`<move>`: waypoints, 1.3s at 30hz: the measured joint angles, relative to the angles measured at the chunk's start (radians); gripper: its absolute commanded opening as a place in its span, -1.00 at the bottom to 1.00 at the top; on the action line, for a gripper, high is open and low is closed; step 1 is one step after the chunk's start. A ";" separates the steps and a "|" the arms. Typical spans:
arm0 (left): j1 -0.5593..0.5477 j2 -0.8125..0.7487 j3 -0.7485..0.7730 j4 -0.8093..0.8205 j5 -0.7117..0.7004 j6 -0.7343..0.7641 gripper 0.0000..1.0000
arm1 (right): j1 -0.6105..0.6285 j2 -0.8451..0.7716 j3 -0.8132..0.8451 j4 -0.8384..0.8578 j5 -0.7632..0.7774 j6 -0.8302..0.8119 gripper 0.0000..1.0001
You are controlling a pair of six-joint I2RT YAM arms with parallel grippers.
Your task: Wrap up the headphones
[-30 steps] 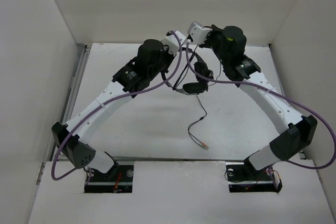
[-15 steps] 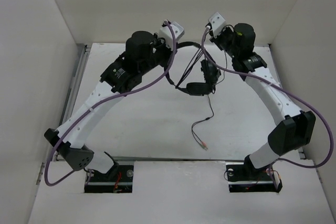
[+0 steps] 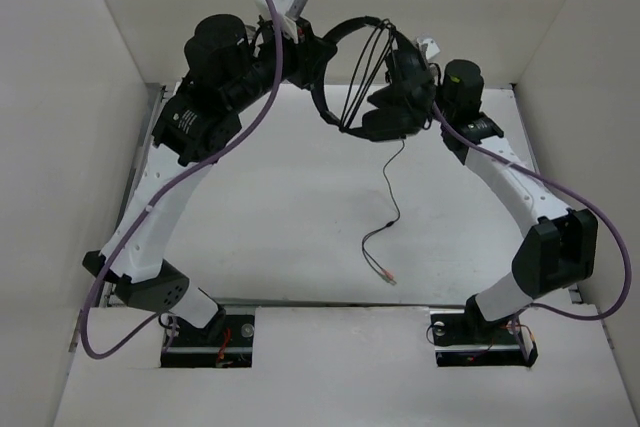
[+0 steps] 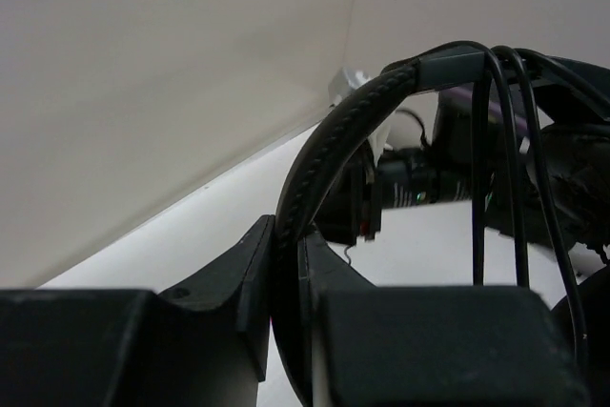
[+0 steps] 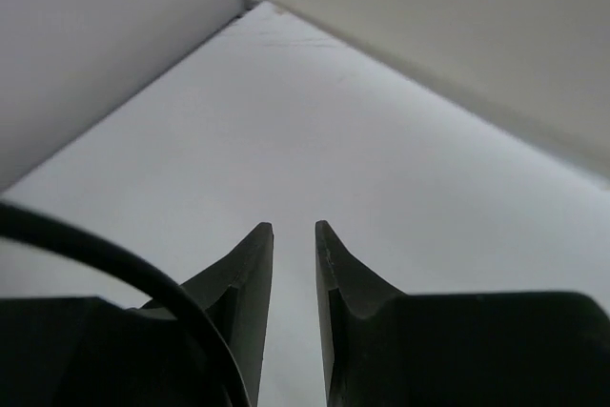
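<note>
White table (image 3: 280,212); headphones (image 3: 350,24) arch-up, left-right; left fingers (image 4: 250,274) pinch headband (image 4: 324,150), right fingers (image 5: 244,283) slightly apart.

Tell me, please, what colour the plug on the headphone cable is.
The plug is reddish-orange, showing best in the top external view.

headphones (image 3: 385,115) black, headband (image 4: 324,154) finely ribbed | cable (image 3: 392,209) dark, plug (image 3: 389,278) reddish | worktop (image 3: 270,227) white | arm links (image 3: 160,209) white, joints (image 3: 215,47) black | robot leads (image 3: 82,330) purple | left tool (image 4: 286,235) black | right tool (image 5: 294,228) black | walls (image 3: 450,7) plain off-white
</note>
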 measured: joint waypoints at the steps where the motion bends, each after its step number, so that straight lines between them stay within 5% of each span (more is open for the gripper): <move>1: 0.007 0.014 0.026 0.000 0.006 -0.021 -1.00 | 0.002 -0.002 -0.029 0.028 -0.029 0.061 -0.34; 8: 0.055 0.113 0.185 -0.007 0.030 -0.142 -1.00 | 0.053 -0.004 -0.293 0.282 -0.167 0.450 -0.21; 15: 0.110 0.193 0.306 -0.006 -0.010 -0.191 -1.00 | 0.100 -0.016 -0.436 0.432 -0.208 0.640 -0.14; 29: 0.144 0.276 0.367 0.084 -0.385 -0.081 -1.00 | 0.253 -0.056 -0.475 0.525 -0.257 0.730 -0.17; 39: 0.145 0.319 0.367 0.143 -0.610 0.043 -1.00 | 0.323 -0.055 -0.468 0.499 -0.288 0.697 -0.45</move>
